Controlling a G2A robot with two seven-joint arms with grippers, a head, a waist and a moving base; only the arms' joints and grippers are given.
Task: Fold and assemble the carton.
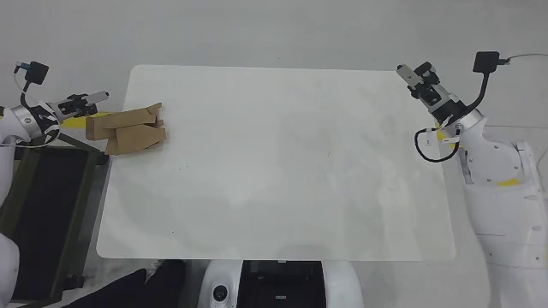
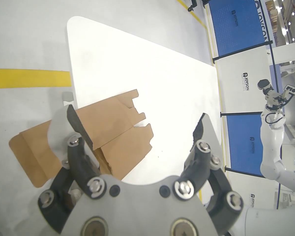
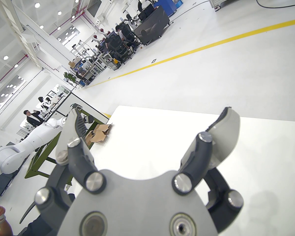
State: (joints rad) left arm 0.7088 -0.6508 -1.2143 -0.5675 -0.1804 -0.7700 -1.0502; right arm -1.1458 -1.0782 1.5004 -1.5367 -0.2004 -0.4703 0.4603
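The flat brown carton (image 1: 130, 131) lies unfolded at the table's (image 1: 300, 162) left edge, and part of it hangs over that edge. My left gripper (image 1: 92, 103) hovers just outside that edge, by the carton's overhanging end. In the left wrist view the left gripper (image 2: 137, 122) stands open, and the carton (image 2: 113, 114) lies beneath and ahead of one finger (image 2: 73, 121). My right gripper (image 1: 409, 73) is at the table's far right corner. It stands open in its own view (image 3: 150, 121), holding nothing, with the carton (image 3: 99, 133) far across the table.
A dark green frame with a black bin (image 1: 43, 205) stands on the floor to the left of the table. Blue fence panels (image 2: 236, 20) stand beyond the table's right side. The table's surface is bare white from the middle to the right.
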